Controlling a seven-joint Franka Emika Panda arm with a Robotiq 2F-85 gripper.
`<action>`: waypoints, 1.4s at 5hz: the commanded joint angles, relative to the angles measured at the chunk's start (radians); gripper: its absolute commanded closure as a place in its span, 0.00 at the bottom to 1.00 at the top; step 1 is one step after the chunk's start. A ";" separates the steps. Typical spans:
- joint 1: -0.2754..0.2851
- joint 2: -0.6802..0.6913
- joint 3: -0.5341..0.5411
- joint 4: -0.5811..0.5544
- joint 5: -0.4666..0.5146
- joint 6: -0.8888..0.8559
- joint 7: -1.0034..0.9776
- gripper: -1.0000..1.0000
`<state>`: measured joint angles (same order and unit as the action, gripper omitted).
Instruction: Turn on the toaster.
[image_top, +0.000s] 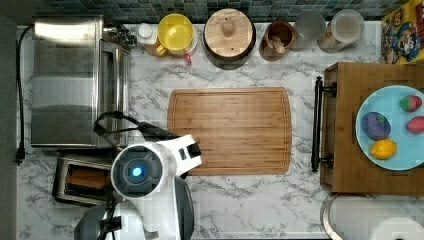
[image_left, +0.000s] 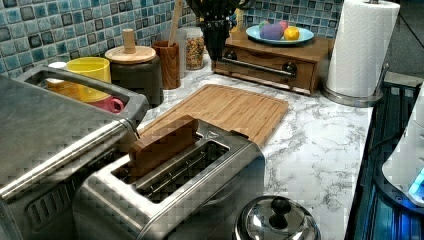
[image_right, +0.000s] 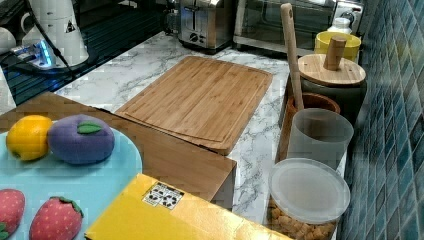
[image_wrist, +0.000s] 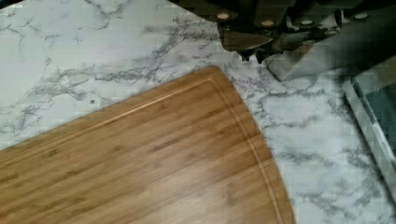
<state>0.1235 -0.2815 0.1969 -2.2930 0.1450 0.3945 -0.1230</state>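
Your small shiny steel pop-up toaster (image_top: 82, 180) sits at the marble table's (image_top: 240, 205) front-left corner in the top view, long axis along that edge. The tool (image_wrist: 254, 49) hovers beside its cutting-board-facing end; its fingers are pressed together.

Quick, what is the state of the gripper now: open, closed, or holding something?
Gripper: closed, holding nothing, above the marble counter beside the cutting board.

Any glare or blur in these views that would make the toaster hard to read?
Left view: the toaster is close and blocky, its steel side catching soft reflections, slots still legible. Right view: toaster far off, dim against a dark background. Top view: the arm covers part of it. Wrist view: gripper dark, in shadow.
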 joint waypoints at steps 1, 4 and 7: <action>0.113 -0.008 0.000 -0.142 0.032 0.053 -0.048 1.00; 0.141 -0.036 0.041 -0.226 0.078 0.153 -0.151 1.00; 0.187 -0.102 0.029 -0.301 0.176 0.281 -0.275 1.00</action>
<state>0.2703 -0.3472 0.2334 -2.6348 0.2703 0.6699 -0.3821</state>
